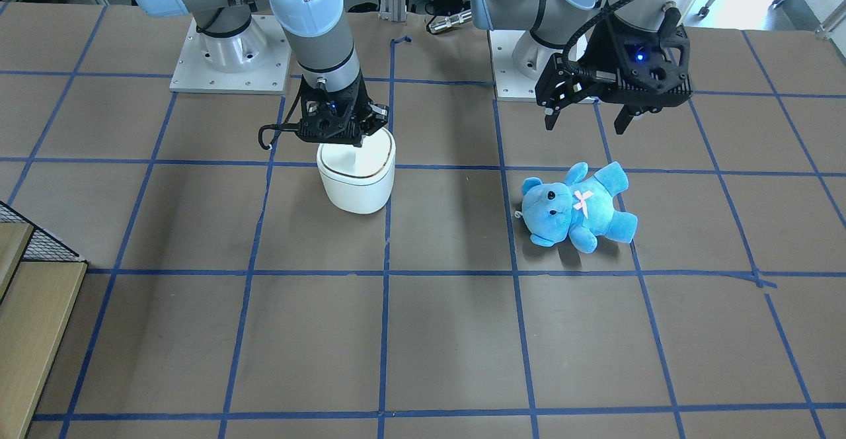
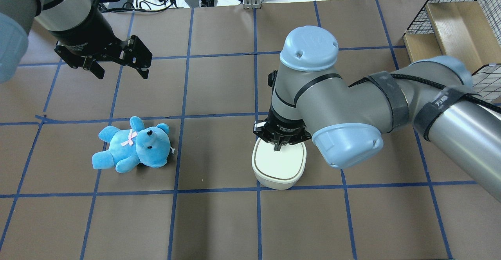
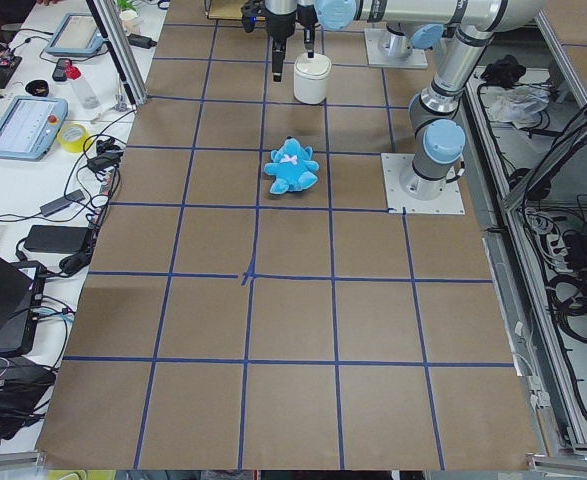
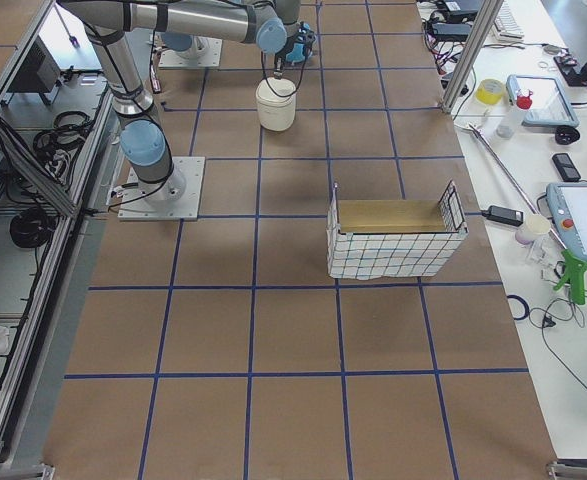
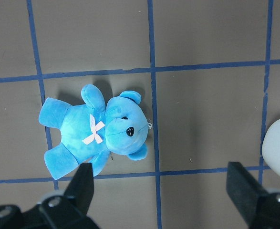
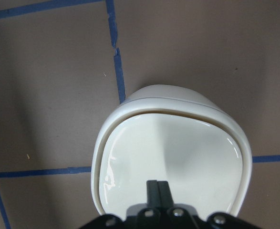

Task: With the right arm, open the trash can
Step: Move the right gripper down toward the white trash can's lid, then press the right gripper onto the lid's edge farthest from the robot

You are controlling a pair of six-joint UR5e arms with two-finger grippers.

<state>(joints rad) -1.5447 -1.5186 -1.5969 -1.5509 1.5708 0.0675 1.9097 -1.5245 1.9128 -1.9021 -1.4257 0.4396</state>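
The white trash can stands on the table, its lid ringed by a thin dark-gold line; it also shows in the overhead view and the right wrist view. My right gripper is shut, its fingertips pressed together and pointing down onto the lid near the rim on the robot's side. In the front-facing view the right gripper covers that edge of the can. I cannot tell whether the lid is tilted. My left gripper is open and empty, hovering above the table on the robot's side of the teddy bear.
A blue teddy bear lies on its back, a grid square from the can on the left arm's side; it also shows in the left wrist view. A wire basket with a wooden box stands on the right arm's side, near the table edge opposite the robot.
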